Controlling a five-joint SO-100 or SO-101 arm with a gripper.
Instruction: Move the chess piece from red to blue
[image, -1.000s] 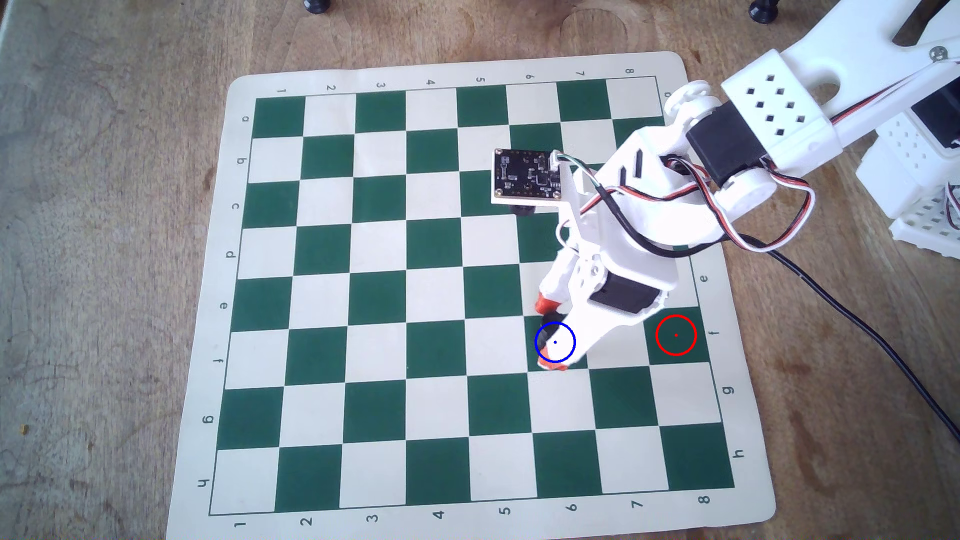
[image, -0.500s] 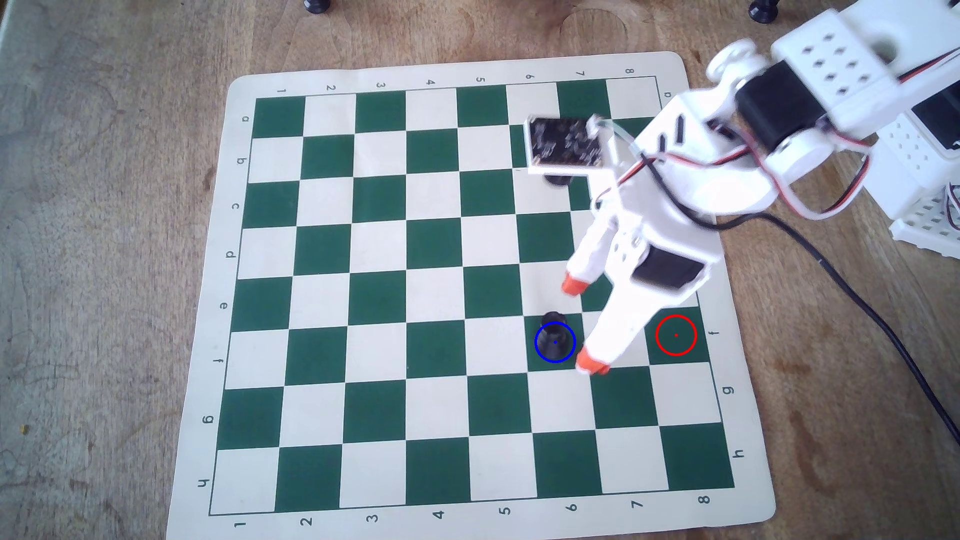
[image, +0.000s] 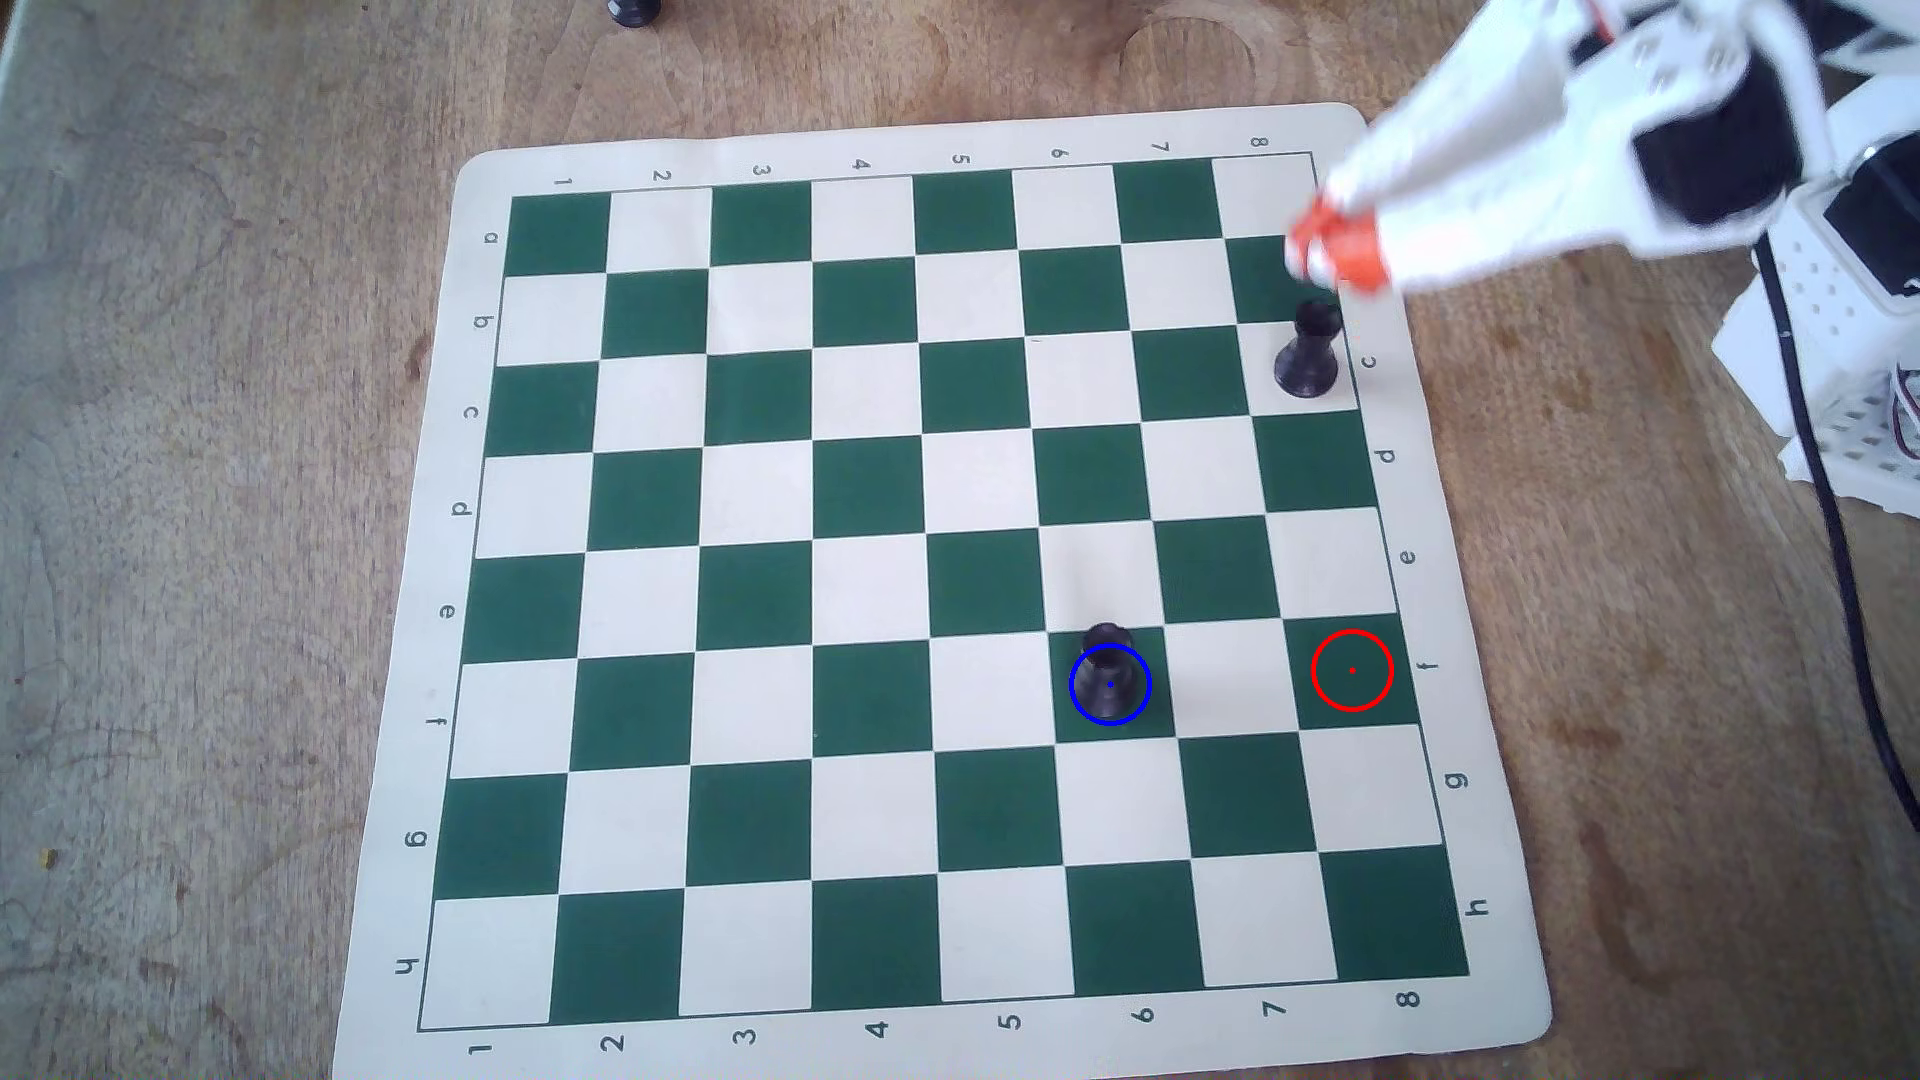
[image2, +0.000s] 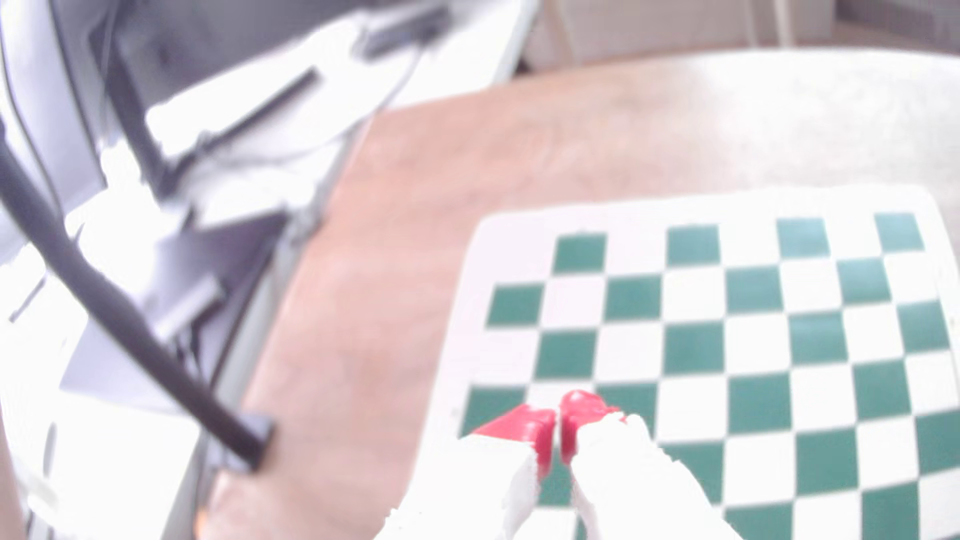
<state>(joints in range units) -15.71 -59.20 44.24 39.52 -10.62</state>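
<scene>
My pincer (image: 1333, 244) hung clenched on nothing, its red tips pressed nearly together, as the wrist view (image2: 558, 423) showed, with only a thin slit between them. It was poised above the corner of the chessboard (image: 665, 223) nearest my base, over the edge squares by the "8" column, and carried no piece. Just beside it, on the board, stood a taller black piece with a narrow neck (image: 1307, 353), upright and untouched. Well away from my pincer, the squat black chess piece (image: 1108, 675) stood upright inside the blue circle (image: 1071, 685), its base on the centre dot. The red circle (image: 1313, 671), two squares over in the same row, lay bare. I judged the move done; my pincer sat closed and clear so nothing got knocked.
</scene>
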